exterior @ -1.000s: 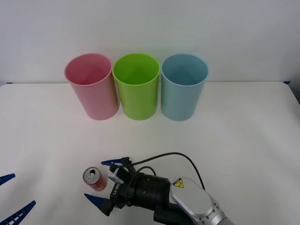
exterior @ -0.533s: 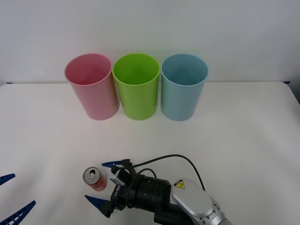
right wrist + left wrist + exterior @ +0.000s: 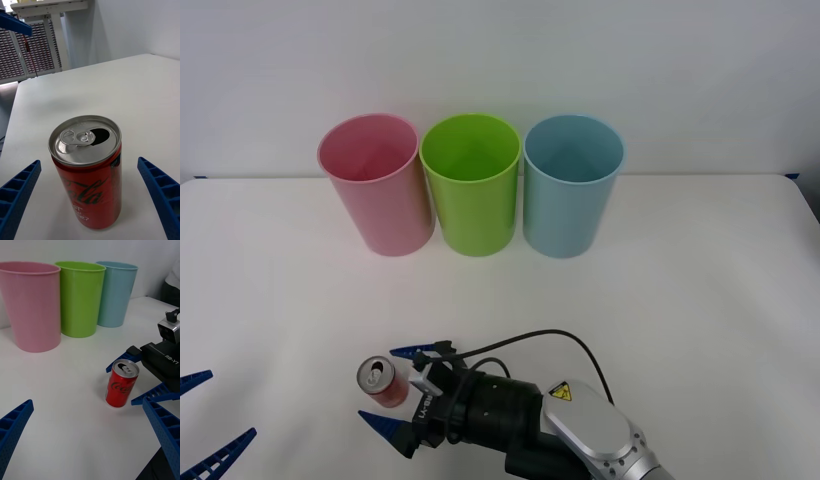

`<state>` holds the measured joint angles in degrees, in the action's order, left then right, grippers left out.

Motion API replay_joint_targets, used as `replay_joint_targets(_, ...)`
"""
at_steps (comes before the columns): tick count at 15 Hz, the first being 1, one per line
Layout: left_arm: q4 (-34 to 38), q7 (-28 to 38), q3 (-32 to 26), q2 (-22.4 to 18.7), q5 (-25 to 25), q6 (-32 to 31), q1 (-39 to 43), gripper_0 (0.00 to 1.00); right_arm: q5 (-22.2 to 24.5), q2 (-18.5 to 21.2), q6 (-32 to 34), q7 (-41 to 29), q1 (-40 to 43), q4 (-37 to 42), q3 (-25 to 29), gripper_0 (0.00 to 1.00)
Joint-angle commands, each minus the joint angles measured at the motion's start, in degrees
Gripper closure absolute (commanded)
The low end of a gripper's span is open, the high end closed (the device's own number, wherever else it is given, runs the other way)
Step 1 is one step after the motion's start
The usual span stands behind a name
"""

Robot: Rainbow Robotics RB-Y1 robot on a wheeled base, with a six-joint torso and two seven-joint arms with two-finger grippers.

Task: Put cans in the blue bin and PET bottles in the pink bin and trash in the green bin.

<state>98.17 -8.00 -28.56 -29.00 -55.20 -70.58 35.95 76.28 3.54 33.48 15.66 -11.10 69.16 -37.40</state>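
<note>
red can [image 3: 383, 382]: upright on the white tabletop [image 3: 700, 290], near the front edge, silver top with pull-tab opening facing up; well apart from the bins.
right claw [image 3: 398, 385]: low over the tabletop, blue ribbed fingers spread, one on either side of the can, neither touching it.
left claw [image 3: 208, 420]: at the tabletop's front left corner, fingers spread wide, holding nothing, apart from the can.
pink bin [image 3: 374, 184], green bin [image 3: 471, 184], blue bin [image 3: 572, 185]: upright in a row at the far side of the tabletop, in that order from left to right, standing just beside one another.
</note>
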Motion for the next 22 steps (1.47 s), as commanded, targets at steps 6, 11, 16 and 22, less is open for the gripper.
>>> replay_joint_targets(6,0.0,0.0,0.0,0.0,0.0,0.0,0.0,0.0,-1.8,-0.1,0.4,2.8,-0.1,0.0,0.0,1.0)
replay_joint_targets(11,0.0,0.0,0.0,0.0,0.0,0.0,0.0,0.0,-2.1,-0.1,0.4,3.6,-0.1,0.0,0.0,1.0)
replay_joint_targets(16,0.0,0.0,0.0,0.0,0.0,0.0,0.0,0.0,-3.2,-0.1,1.1,3.4,-0.1,0.1,0.0,1.0)
replay_joint_targets(22,0.0,0.0,0.0,0.0,0.0,0.0,0.0,0.0,-5.6,5.7,0.3,1.2,2.0,12.1,0.3,1.0)
